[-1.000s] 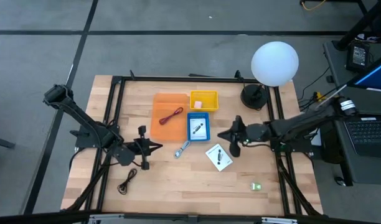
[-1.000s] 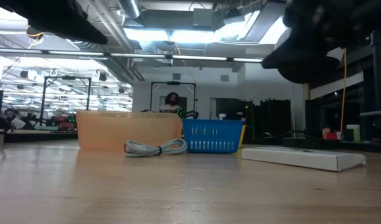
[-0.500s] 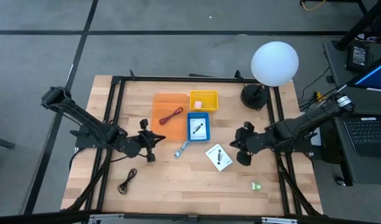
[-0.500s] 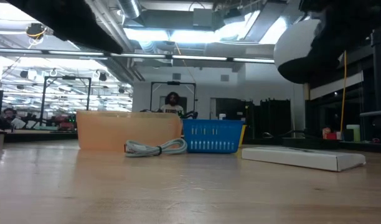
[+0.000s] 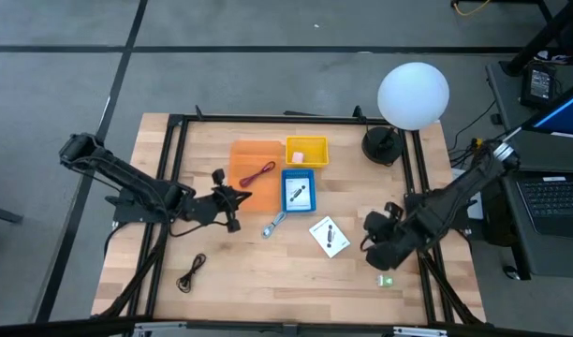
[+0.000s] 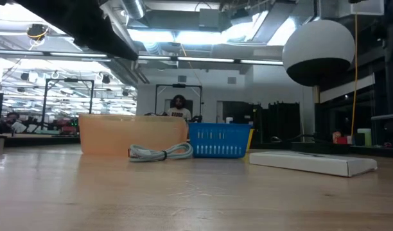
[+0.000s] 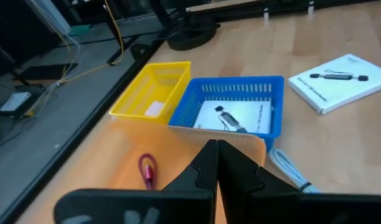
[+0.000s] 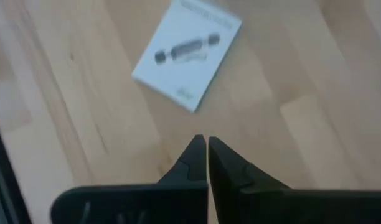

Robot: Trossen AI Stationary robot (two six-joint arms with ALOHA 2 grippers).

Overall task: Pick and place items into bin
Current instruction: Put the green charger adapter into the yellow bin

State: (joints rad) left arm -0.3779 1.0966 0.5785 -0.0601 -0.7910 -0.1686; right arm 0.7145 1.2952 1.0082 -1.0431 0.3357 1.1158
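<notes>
Fingers pressed together and empty, the right hand hangs over bare tabletop between a loose white card and a tiny green piece. The left hand, likewise closed on nothing, hovers beside the orange bin holding the red cable; beyond sit blue and yellow baskets.

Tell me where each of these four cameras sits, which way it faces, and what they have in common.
High: overhead, straight down on the table; both arms show.
Low: table height, level past the orange bin and blue basket into the room; a dark arm crosses the top.
Left wrist: on the left arm, past its shut left gripper to the bins.
Right wrist: on the right arm, down past the shut right gripper at the white card.
Shared: high and left wrist both show the yellow basket.
</notes>
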